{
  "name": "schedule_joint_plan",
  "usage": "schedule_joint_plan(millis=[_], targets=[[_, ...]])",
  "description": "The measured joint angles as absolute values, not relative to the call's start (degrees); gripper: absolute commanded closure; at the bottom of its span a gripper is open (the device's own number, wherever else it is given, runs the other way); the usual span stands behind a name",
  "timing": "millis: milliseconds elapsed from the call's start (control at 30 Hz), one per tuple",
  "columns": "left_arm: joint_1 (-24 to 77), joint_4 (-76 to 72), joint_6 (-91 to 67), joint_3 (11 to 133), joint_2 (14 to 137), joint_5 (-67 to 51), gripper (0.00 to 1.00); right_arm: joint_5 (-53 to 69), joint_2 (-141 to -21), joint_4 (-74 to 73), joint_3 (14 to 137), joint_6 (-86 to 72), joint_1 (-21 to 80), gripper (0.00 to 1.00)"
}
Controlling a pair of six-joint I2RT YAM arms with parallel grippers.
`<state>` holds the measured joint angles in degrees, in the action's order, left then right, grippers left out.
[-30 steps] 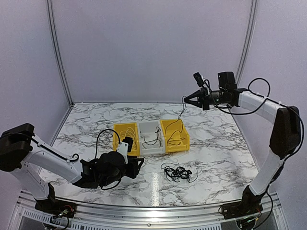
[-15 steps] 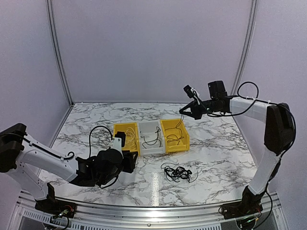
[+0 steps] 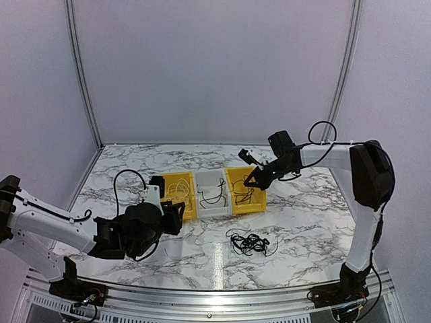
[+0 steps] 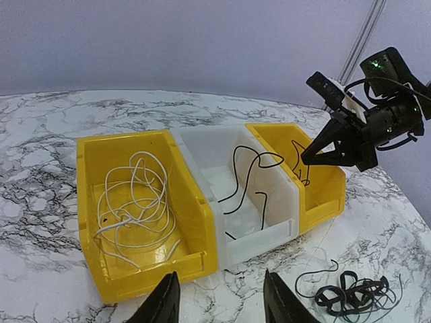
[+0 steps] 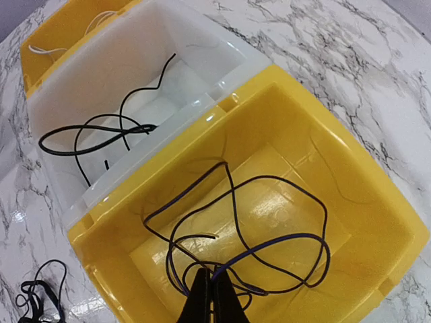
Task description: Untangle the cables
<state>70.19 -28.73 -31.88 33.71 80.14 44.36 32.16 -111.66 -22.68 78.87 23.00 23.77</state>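
A tangle of thin black cables (image 3: pixel 249 243) lies on the marble table in front of three bins, also seen in the left wrist view (image 4: pixel 350 296). My right gripper (image 5: pixel 210 289) hangs inside the right yellow bin (image 5: pixel 377 222), shut on a dark cable (image 5: pixel 269 235) whose loops rest on the bin floor. The white middle bin (image 4: pixel 262 242) holds a black cable (image 4: pixel 246 175). In the left yellow bin (image 4: pixel 148 266) lies a coiled whitish cable (image 4: pixel 135 195). My left gripper (image 4: pixel 219 282) is open and empty, low over the table just in front of the bins.
The three bins stand side by side in the middle of the table (image 3: pixel 303 202). The right arm (image 3: pixel 323 153) reaches in from the right over the right bin. The left arm (image 3: pixel 60 229) lies low along the near left.
The right gripper came down and to the left, lowering the dark cable into the right yellow bin. The left gripper drew back to the left, its jaws spreading a little.
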Motion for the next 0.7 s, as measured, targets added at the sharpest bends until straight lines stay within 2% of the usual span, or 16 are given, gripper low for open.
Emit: schedule_joint_plan(millis=[167,267,367,533,700], targets=[[70.2,-27.9,-30.5,33.6,79.7,46.1,0.53,26.0,-113.9,-25.3,80.6,24.8,27.5,0.99],[70.2,-27.5,-30.3,33.6,79.6,47.3,0.49,22.5,-114.7,-27.4,82.5,25.8,29.7,0.87],[70.2,-26.6,-29.3,33.6,79.1,47.9,0.43,19.7,-114.8,-30.8,84.3,26.8,30.8,0.72],[70.2,-26.0,-25.6,33.8,78.1,48.5,0.35,15.2,-112.2,-35.4,83.5,29.1,30.9,0.59],[70.2,-23.6,-21.9,36.1,78.9,49.3,0.14,14.9,-102.6,-38.0,79.1,30.5,30.9,0.58]])
